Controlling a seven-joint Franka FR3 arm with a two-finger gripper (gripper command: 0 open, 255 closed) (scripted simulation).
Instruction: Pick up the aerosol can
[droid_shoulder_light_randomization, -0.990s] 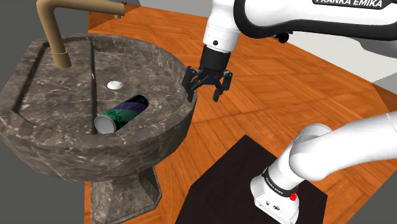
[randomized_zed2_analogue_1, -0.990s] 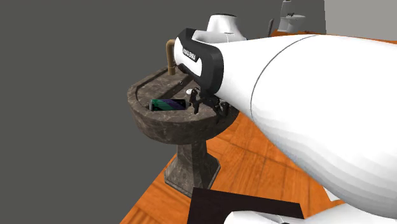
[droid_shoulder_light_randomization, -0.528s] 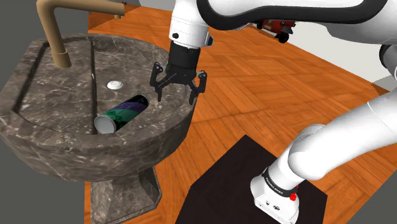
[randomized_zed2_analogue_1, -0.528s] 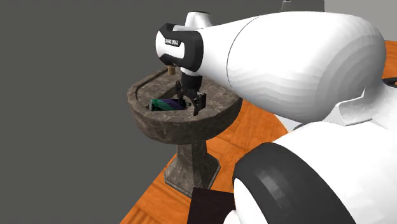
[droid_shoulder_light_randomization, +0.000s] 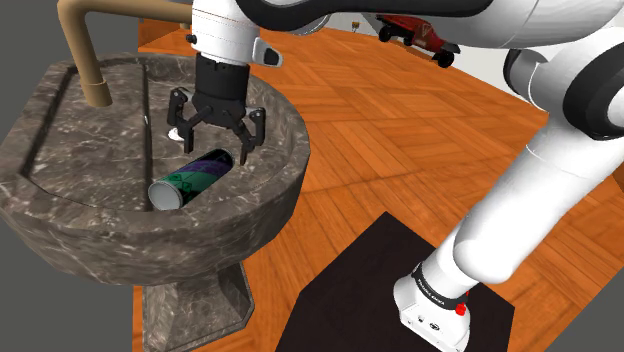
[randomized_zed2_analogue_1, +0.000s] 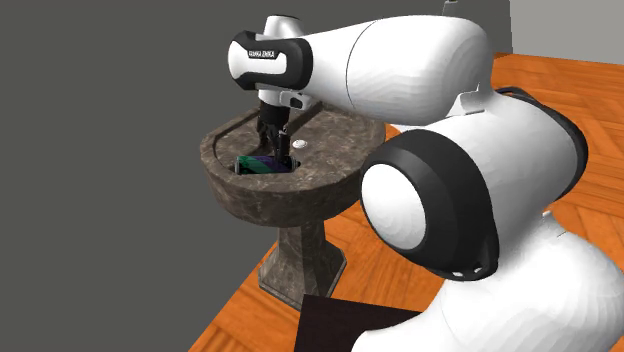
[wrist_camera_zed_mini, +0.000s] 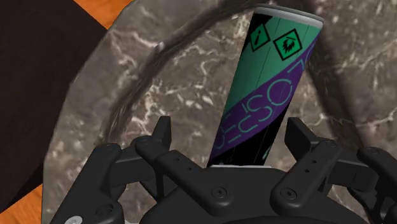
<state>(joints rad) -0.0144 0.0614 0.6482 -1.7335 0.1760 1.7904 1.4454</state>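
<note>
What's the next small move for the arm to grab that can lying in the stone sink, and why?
Probably lower straight down. The open black claw hangs just above the green-and-purple aerosol can lying on its side in the dark marbled stone sink; in the wrist view the can sits between the fingers, untouched.

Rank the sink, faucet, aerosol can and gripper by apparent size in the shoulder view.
1. sink, by far the largest.
2. faucet, though the picture's top edge crops it.
3. gripper; the gripper sits nearer the camera.
4. aerosol can, the smallest.
</note>
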